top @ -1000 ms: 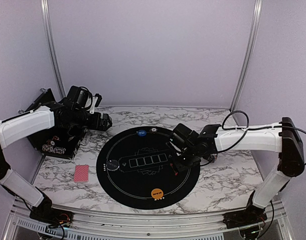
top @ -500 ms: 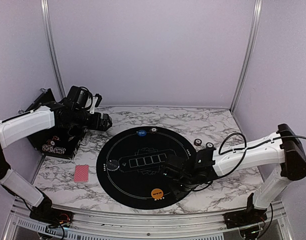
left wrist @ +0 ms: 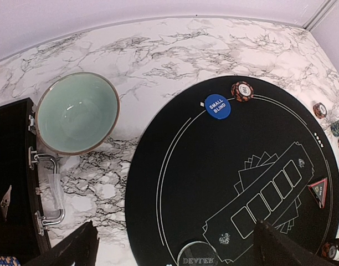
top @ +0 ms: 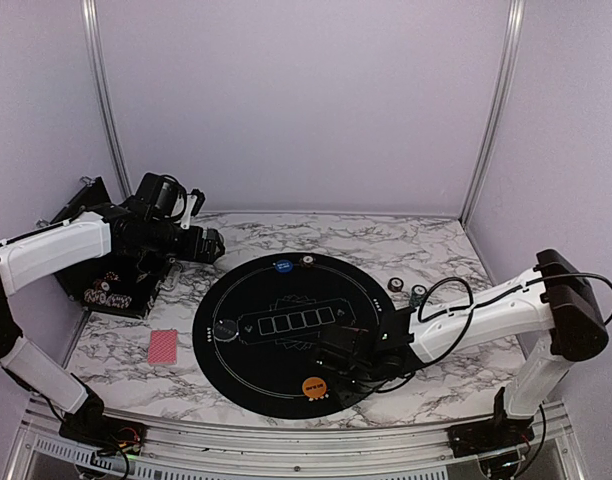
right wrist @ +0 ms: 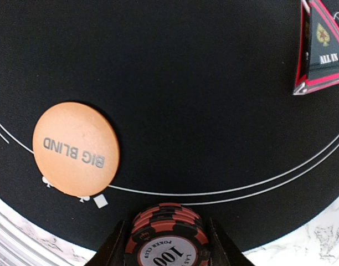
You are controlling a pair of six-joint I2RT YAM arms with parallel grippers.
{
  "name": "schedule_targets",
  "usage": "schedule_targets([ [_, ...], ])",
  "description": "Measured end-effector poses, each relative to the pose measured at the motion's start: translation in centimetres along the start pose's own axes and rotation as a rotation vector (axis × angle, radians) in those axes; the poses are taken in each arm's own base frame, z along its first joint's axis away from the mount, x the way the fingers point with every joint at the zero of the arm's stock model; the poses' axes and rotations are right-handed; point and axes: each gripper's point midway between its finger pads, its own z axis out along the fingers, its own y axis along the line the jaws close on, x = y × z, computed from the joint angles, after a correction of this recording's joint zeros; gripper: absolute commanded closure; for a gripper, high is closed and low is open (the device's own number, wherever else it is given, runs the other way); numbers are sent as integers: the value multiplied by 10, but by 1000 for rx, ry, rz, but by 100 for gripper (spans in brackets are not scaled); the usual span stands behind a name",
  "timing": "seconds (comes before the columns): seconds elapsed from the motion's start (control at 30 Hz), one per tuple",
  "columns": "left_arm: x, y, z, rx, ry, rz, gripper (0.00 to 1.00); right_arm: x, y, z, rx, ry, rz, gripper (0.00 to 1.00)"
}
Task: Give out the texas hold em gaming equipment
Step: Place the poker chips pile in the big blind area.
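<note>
My right jaws clamp a chip stack [right wrist: 168,235] at the mat [right wrist: 203,100] edge, beside the orange disc [right wrist: 75,148]. My left jaws: wide apart.

Top external: high, from the near edge, looking down across the table [top: 446,380]. Left wrist: oblique, over the mat [left wrist: 214,166]. Right wrist: close to the mat, apparently sharing the red triangle marker [right wrist: 319,55] with the left.

Orange BIG BLIND disc [right wrist: 75,148] flat, red-black 100 chip stack [right wrist: 167,238] beside it — pinched between fingers [right wrist: 114,250]
</note>
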Motion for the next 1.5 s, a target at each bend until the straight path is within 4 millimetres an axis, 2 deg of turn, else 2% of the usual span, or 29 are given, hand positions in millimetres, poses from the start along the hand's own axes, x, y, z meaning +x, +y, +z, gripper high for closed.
schedule_targets([
  [0.33, 2, 1, 2, -2, 7, 0, 1, 1, 6, 3, -14, 0, -6, 63],
  [0.67, 3, 1, 4, -4, 14, 0, 1, 2, 8, 3, -25, 6, -8, 61],
  [1.1, 6, 2, 6, -6, 24, 0, 1, 3, 10, 4, -28, 11, -12, 49],
  [1.5, 6, 2, 7, -6, 26, 0, 1, -2, 13, 1, -28, 8, -21, 44],
])
